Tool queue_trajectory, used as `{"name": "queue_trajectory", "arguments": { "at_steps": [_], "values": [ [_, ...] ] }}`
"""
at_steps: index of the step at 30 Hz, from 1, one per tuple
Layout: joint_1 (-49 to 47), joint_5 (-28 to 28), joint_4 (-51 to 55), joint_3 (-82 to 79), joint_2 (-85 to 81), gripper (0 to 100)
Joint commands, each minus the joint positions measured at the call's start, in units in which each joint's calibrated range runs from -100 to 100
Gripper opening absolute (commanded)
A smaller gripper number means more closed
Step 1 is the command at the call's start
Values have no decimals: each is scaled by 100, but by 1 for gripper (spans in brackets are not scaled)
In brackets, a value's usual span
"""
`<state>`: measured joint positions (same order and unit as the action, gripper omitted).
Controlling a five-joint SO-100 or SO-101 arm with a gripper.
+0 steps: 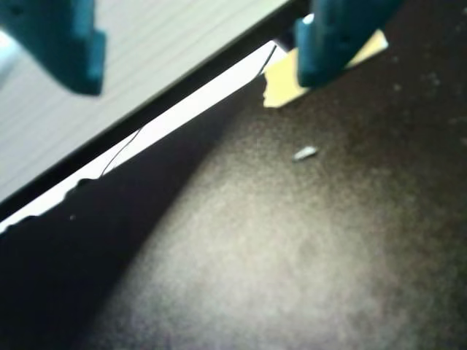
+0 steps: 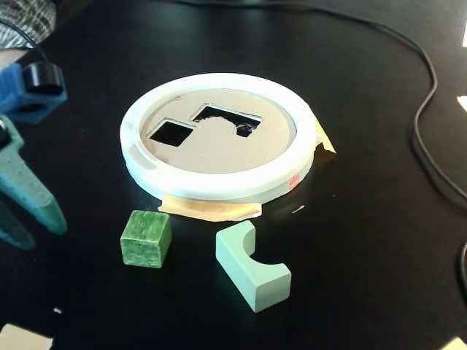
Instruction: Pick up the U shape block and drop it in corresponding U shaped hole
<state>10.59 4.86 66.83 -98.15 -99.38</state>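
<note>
In the fixed view the pale mint U shape block (image 2: 252,273) lies on the black table in front of the disc, its notch facing right and up. The U shaped hole (image 2: 226,120) is cut in the tan cardboard disc (image 2: 219,149), which sits inside a white rim (image 2: 219,184). My teal gripper (image 2: 35,232) stands at the far left edge, well apart from the block and the disc. In the wrist view its fingers (image 1: 80,51) are spread wide with nothing between them, so the gripper (image 1: 197,73) is open. Neither block nor hole shows in that view.
A darker green cube (image 2: 146,239) sits left of the U block. A square cutout (image 2: 171,131) lies left of the U hole. Tan tape (image 2: 211,210) sticks out under the rim. A black cable (image 2: 423,131) runs along the right side. The wrist view shows the table edge and a tape scrap (image 1: 281,87).
</note>
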Motion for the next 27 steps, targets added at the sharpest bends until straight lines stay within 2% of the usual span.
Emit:
{"name": "queue_trajectory", "arguments": {
  "at_steps": [1, 27],
  "values": [
    [90, -24, -185, -12, -62, 44],
    [90, -20, -185, -58, -62, 44]
  ]
}}
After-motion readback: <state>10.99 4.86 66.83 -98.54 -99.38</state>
